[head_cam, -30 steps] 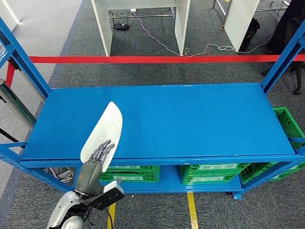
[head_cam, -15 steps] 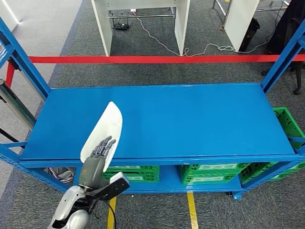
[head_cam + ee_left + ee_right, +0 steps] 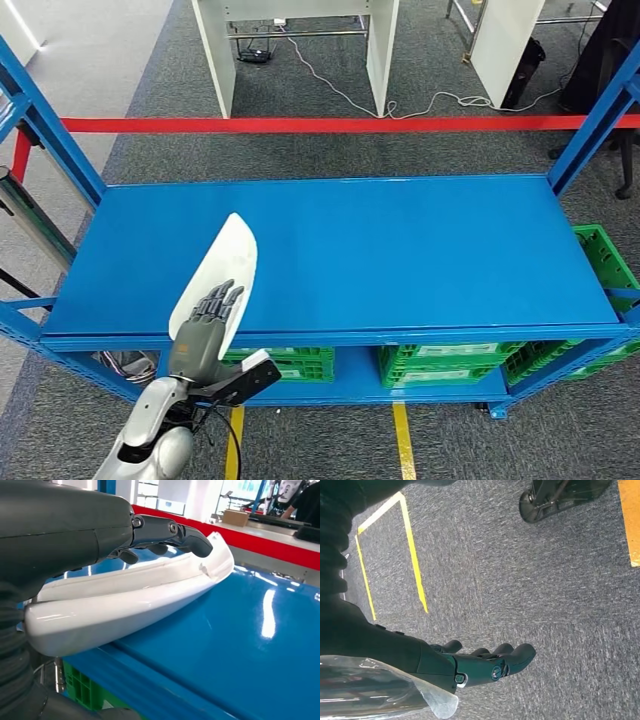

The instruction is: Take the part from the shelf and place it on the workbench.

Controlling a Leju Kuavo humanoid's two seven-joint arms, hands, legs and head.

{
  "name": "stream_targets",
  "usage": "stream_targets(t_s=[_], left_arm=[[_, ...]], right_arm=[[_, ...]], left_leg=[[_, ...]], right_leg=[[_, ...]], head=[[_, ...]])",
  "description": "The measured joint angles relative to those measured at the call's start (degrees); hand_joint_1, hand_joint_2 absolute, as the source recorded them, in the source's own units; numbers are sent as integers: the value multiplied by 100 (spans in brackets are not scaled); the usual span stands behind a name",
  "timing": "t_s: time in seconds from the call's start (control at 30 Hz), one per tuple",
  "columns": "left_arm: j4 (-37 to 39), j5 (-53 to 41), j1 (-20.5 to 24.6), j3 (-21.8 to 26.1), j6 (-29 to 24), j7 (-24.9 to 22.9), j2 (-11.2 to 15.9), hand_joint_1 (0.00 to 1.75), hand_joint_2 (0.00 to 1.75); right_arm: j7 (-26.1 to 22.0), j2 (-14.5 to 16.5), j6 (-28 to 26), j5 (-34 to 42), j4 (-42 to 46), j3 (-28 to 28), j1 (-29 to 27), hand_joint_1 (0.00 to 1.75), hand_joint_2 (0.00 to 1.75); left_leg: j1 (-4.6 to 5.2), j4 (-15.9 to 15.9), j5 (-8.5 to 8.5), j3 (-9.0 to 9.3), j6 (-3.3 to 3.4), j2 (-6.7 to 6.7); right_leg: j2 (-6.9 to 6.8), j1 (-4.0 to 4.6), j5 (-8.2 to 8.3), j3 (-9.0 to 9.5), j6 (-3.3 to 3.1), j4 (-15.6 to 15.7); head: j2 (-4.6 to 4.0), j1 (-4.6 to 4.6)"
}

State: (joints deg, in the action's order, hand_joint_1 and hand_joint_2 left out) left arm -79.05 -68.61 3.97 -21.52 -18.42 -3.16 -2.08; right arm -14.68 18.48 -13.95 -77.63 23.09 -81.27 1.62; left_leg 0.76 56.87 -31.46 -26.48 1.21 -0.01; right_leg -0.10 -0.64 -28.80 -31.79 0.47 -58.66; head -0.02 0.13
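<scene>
The part (image 3: 226, 262) is a long white curved shell lying on the left front of the blue shelf top (image 3: 392, 250), its near end overhanging the front edge. My left hand (image 3: 205, 322) reaches over that near end, its dark fingers stretched out flat along the top. In the left wrist view the fingers (image 3: 185, 535) run just above the rim of the part (image 3: 124, 600), and no closed grip shows. My right hand (image 3: 471, 662) hangs over the grey carpet, fingers loosely apart and holding nothing.
Green crates (image 3: 438, 362) sit on the lower shelf level, and another one (image 3: 604, 260) stands at the right end. Blue uprights (image 3: 45, 120) frame the shelf's corners. A red bar (image 3: 317, 124) runs behind, with white table legs (image 3: 219, 50) and cables beyond.
My left hand has moved forward and up over the near end of the white part. The part itself has not moved.
</scene>
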Motion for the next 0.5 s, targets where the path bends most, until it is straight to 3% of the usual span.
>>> stream_targets(t_s=[0.5], left_arm=[[330,-443,203,38,-13,-307,-68,1,175]], right_arm=[[19,-54,-8,-10,-75,-38,20,0,175]], left_leg=[[0,0,0,0,0,0]], right_leg=[[0,0,0,-1,0,0]], head=[[-1,0]])
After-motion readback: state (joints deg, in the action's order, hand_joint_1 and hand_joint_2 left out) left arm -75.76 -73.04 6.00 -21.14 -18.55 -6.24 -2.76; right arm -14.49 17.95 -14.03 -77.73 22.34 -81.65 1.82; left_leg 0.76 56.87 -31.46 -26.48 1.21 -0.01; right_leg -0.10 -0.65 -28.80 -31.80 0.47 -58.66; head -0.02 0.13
